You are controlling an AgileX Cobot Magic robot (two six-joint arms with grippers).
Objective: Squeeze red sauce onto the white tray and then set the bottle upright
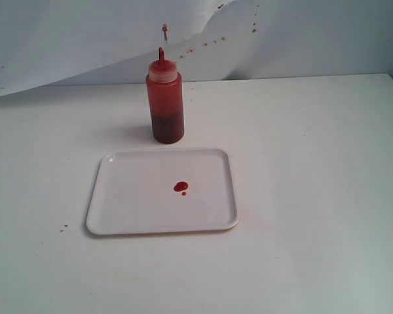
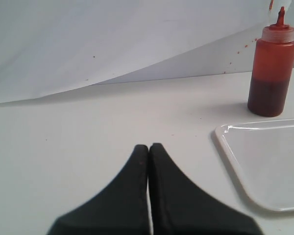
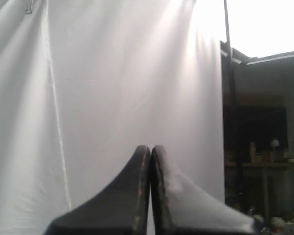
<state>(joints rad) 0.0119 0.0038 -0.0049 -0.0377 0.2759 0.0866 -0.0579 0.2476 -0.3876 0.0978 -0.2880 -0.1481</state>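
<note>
Standing upright behind the white tray (image 1: 118,196) holding red sauce (image 1: 181,187), the bottle (image 1: 164,104) is seemingly needing no more handling, so left gripper (image 2: 148,147) and right gripper (image 3: 150,148) are rightly hanging closed, empty.

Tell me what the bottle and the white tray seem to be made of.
The bottle: probably translucent plastic, as a darker fill line shows through its orange-red wall. The white tray: likely smooth, slightly glossy plastic, judging by the highlight on its rounded corner; melamine or similar cannot be ruled out.
</note>
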